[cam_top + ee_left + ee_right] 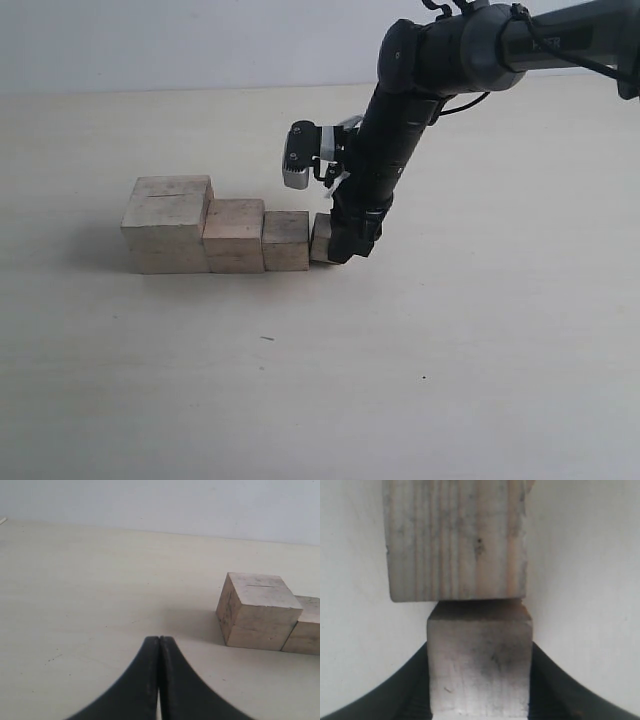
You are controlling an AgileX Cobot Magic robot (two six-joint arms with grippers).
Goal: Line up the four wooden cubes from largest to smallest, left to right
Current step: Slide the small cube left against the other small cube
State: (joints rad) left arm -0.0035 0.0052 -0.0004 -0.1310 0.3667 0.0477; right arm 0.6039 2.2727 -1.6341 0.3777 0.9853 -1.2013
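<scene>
Three pale wooden cubes stand in a touching row on the table: the largest cube (166,225) at the left with a thin dark crack, a middle cube (235,235), then a smaller cube (286,240). The smallest cube (321,239) sits at the row's right end, against the third cube (455,540). My right gripper (340,240) is shut on the smallest cube (479,662), with a black finger pressed on each side. My left gripper (159,639) is shut and empty, well above bare table, apart from the largest cube (257,611). The left arm is out of the exterior view.
The right arm (400,130) reaches down from the upper right to the row's right end. A pale wall (200,40) runs behind the cream table (320,400).
</scene>
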